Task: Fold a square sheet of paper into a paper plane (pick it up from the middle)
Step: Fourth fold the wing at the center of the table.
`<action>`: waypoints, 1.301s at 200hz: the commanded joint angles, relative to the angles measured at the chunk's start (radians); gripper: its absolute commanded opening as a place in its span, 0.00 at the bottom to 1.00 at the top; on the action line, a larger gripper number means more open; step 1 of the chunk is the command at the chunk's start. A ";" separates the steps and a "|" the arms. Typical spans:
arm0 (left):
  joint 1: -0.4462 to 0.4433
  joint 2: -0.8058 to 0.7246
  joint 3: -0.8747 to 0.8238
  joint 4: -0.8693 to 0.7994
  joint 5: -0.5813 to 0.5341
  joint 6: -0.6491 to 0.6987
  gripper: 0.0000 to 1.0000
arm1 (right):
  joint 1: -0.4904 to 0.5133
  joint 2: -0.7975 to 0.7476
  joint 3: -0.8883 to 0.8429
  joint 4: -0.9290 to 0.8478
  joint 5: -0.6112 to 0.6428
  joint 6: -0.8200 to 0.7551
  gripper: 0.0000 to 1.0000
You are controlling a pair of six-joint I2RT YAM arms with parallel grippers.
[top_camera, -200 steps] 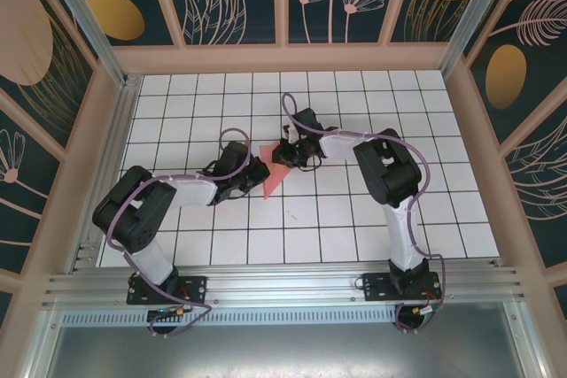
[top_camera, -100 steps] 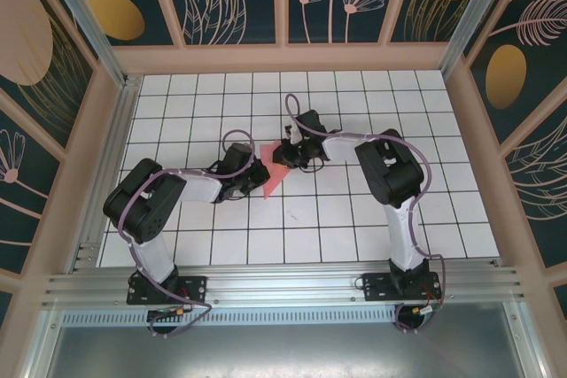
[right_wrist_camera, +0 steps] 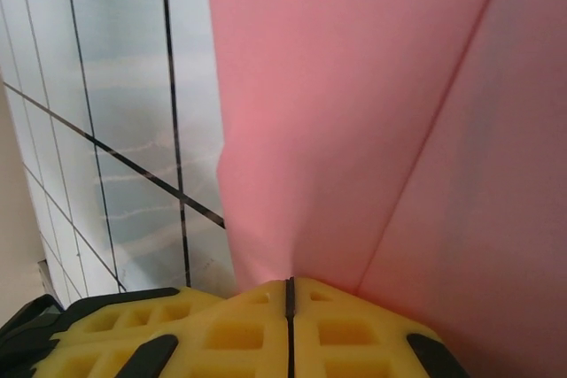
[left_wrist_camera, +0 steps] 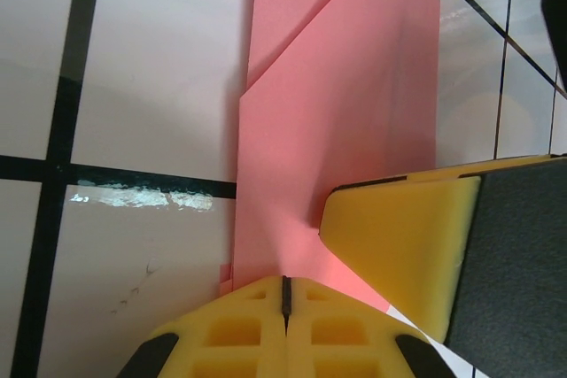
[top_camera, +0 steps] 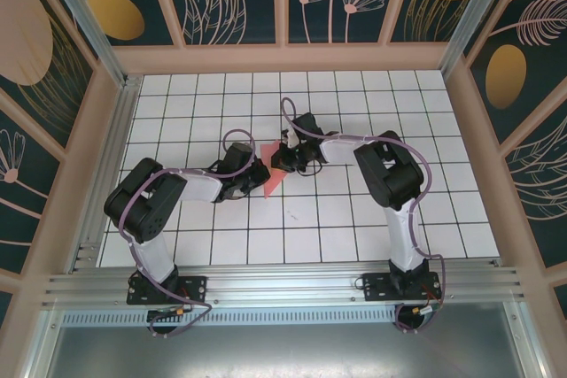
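The paper (top_camera: 273, 178) lies near the middle of the worktop (top_camera: 354, 227), a little toward its left edge and well apart from all four edges. It is folded into a narrow pink wedge whose point aims at the near edge. Bare white tiles lie in front of it and behind it.

The left hand (top_camera: 260, 173) comes in from the left. In the left wrist view its yellow fingertips (left_wrist_camera: 257, 334) are pressed together, clamped on the paper's (left_wrist_camera: 337, 112) near end. The paper's long left edge runs straight up the tile. A slanted fold edge crosses the upper part, and stepped layers show at the upper right.

The right hand (top_camera: 280, 163) reaches in from the right, and one of its fingers (left_wrist_camera: 399, 236) rests on the paper just beside the left hand (left_wrist_camera: 285, 294). In the right wrist view the right hand (right_wrist_camera: 290, 294) is closed tight on the paper (right_wrist_camera: 354, 112). The sheet rises from the pinch, with one crease running up to the right.
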 commanded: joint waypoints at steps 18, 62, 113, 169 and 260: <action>0.005 0.003 0.024 -0.007 0.028 0.039 0.00 | 0.004 0.036 0.047 -0.090 0.074 -0.004 0.06; 0.005 -0.071 -0.022 0.093 0.158 0.037 0.05 | 0.006 0.085 0.078 -0.154 0.117 0.043 0.06; 0.001 -0.037 -0.031 0.081 0.181 0.042 0.05 | 0.007 0.106 0.082 -0.162 0.118 0.068 0.05; -0.004 0.031 0.026 -0.047 0.119 0.062 0.04 | 0.008 0.112 0.087 -0.172 0.124 0.069 0.05; -0.031 -0.011 -0.054 -0.139 0.130 0.088 0.03 | 0.001 0.148 0.106 -0.219 0.170 0.073 0.05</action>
